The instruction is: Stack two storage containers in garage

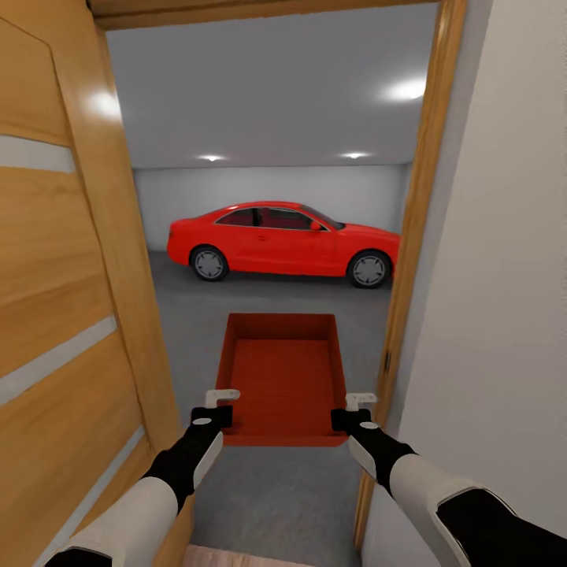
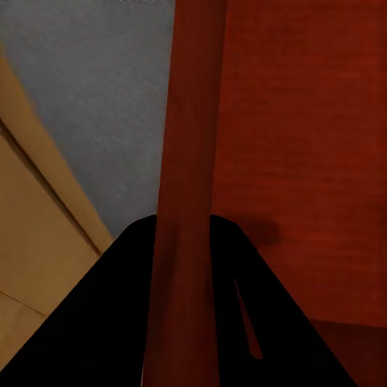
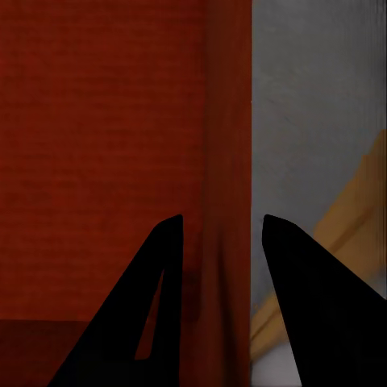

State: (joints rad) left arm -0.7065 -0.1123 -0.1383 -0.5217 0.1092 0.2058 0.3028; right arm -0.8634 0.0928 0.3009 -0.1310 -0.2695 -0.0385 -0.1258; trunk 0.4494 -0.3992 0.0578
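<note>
One red-orange storage container hangs in front of me, held level above the dark grey floor in the doorway of the garage. My left gripper is shut on its left wall near the close corner; the rim runs between the black fingers. My right gripper is open around the right wall, one finger inside the bin. The bin is empty. The second container is out of view.
An open wooden door stands close at the left and a wooden door frame with a white wall at the right, leaving a narrow gap. A red car is parked across the back of the garage.
</note>
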